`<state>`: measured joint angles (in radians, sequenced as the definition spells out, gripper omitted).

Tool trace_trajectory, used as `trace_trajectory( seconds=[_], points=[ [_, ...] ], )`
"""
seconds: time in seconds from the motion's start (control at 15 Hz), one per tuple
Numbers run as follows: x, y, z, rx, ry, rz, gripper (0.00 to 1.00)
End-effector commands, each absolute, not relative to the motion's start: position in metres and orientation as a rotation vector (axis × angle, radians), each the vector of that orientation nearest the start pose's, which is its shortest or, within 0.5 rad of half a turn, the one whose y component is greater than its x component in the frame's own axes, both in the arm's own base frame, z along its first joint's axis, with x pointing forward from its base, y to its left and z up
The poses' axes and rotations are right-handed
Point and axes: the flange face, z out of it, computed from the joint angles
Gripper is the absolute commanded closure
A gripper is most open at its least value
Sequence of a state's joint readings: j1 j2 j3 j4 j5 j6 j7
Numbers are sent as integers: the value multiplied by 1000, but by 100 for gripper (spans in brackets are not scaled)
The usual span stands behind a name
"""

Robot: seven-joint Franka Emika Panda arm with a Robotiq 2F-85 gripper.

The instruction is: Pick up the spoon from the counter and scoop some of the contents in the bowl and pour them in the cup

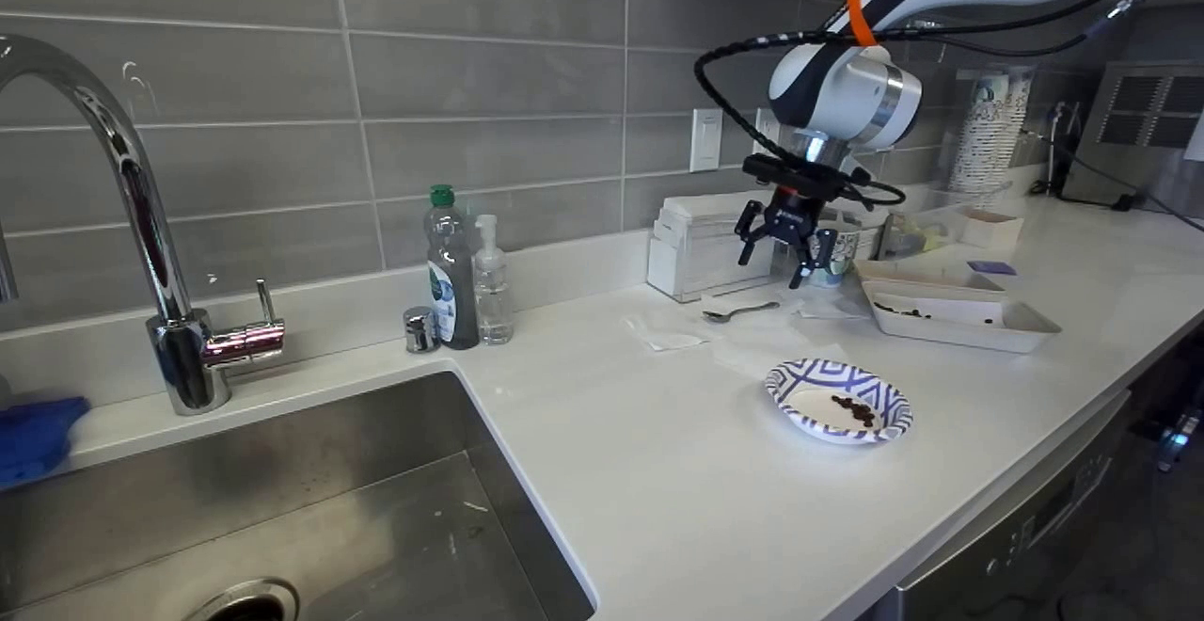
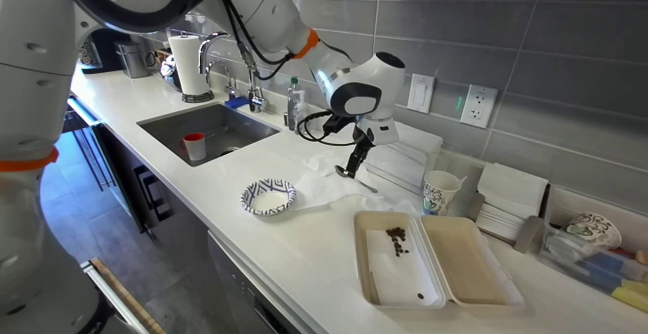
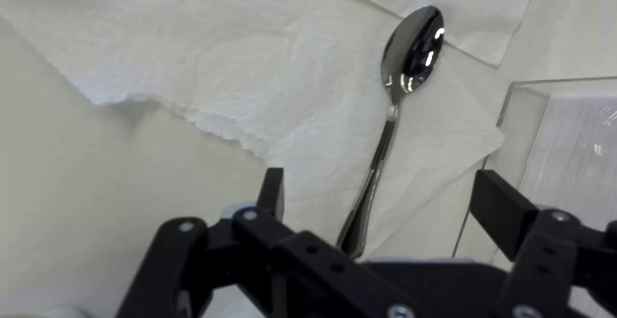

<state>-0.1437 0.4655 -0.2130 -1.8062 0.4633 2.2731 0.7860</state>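
Observation:
The metal spoon (image 1: 741, 311) lies on white napkins on the counter; it also shows in an exterior view (image 2: 368, 187) and in the wrist view (image 3: 413, 48). My gripper (image 1: 771, 267) is open and empty above the spoon. In the wrist view the spoon's handle runs between the spread fingers (image 3: 378, 185), its end partly hidden by the gripper. The blue-and-white patterned bowl (image 1: 807, 402) stands nearer the counter's front, with dark beans (image 1: 854, 410) in it. It also shows in an exterior view (image 2: 269, 201). The patterned white cup (image 2: 438, 197) stands upright near the wall.
A white box (image 1: 707, 245) stands by the wall beside the gripper. An open takeout container (image 2: 466, 263) with dark beans lies right of the napkins. The sink (image 1: 357, 527) and soap bottles (image 1: 451, 282) are to the left. A tall cup stack (image 1: 988, 141) stands farther back.

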Motion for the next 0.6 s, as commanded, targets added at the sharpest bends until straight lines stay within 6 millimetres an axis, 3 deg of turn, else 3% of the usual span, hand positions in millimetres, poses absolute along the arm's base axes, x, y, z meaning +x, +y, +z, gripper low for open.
trace_trajectory(
  seconds=[0.0, 0.13, 0.2, 0.53],
  points=[
    [593, -207, 302, -2263, 1954, 68, 0],
    [584, -208, 303, -2322, 1977, 79, 0],
    [600, -213, 299, -2283, 1934, 45, 0],
    [600, -213, 302, -2287, 1936, 41, 0]
  ],
)
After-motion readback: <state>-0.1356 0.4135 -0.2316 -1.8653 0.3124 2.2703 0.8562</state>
